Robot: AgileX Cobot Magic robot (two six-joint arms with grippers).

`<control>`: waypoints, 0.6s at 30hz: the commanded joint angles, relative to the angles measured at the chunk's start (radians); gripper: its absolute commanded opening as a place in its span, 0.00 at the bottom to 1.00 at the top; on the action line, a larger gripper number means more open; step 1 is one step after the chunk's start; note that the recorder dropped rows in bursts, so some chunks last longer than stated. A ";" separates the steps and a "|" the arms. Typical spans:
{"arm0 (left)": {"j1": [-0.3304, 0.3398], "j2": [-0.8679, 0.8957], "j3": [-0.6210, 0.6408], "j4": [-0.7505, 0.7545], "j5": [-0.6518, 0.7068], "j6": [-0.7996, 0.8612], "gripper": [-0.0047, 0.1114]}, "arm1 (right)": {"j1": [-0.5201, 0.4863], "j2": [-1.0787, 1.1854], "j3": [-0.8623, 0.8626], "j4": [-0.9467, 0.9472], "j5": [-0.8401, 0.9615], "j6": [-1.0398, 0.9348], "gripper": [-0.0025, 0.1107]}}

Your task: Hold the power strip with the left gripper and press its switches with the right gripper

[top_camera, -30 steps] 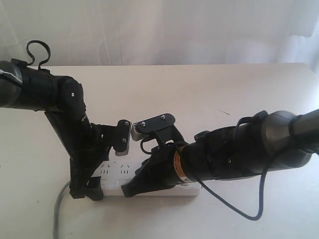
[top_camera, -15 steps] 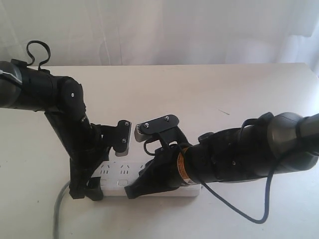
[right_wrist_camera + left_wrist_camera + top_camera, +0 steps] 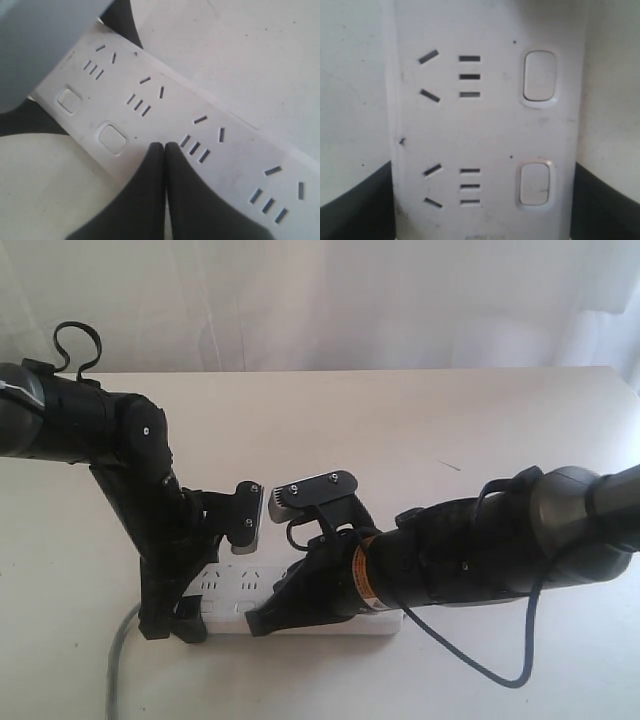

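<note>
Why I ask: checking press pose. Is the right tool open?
No, the right tool has its tips closed together at the power strip.

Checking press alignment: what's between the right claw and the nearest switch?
Right wrist view: only bare power strip plastic; the shut right claw is beside the switch.

The setting appeared to be a robotics lab: two black robot arms (image 3: pixel 110 435) stood over a plain off-white table (image 3: pixel 420 420), with a sheer white curtain (image 3: pixel 350 300) filling the background.
</note>
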 commanded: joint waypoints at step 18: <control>0.002 0.052 0.037 0.029 0.046 -0.019 0.04 | 0.009 0.042 0.091 -0.037 0.106 -0.005 0.02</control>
